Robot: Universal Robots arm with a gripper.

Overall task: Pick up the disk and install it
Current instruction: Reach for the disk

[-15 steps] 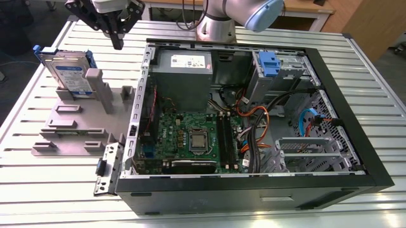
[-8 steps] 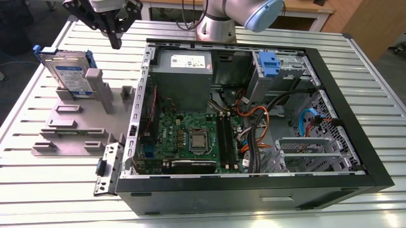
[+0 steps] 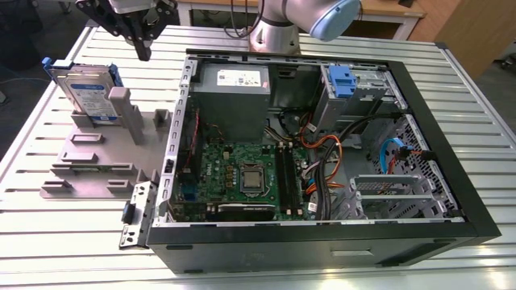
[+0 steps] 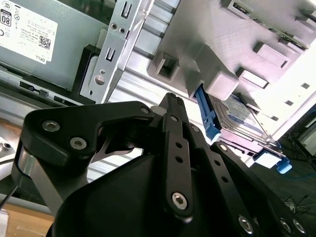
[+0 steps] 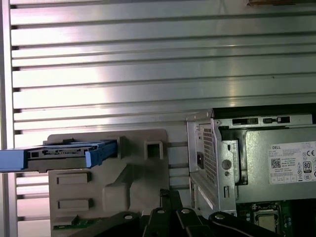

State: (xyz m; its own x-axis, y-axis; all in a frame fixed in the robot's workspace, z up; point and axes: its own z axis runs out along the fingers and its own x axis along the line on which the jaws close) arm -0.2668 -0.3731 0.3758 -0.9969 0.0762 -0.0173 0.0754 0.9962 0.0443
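**Pincer [image 3: 145, 54] shut and empty; disk [image 3: 84, 90] waits in holder**

In the exterior view, the open computer case [image 3: 322, 151] lies nearest on the bench [image 3: 48, 241]. At its nine o'clock sits a grey holder [image 3: 113, 156], and the disk stands on edge at the holder's far end. Beyond it, at the disk's one o'clock, the pincer hangs with its fingers drawn together, gripping nothing and clear of the disk.

The exterior view looks steeply down from high at 6 o'clock of the computer case [image 3: 322, 251], taking in most of the tabletop [image 3: 48, 254], with the grey fixture [image 3: 105, 157] at the case's 9 o'clock. The first wrist view looks straight down from above. The second wrist view peers obliquely past the claw [image 4: 173, 101]. Both wrist views share the fixture and a case corner.
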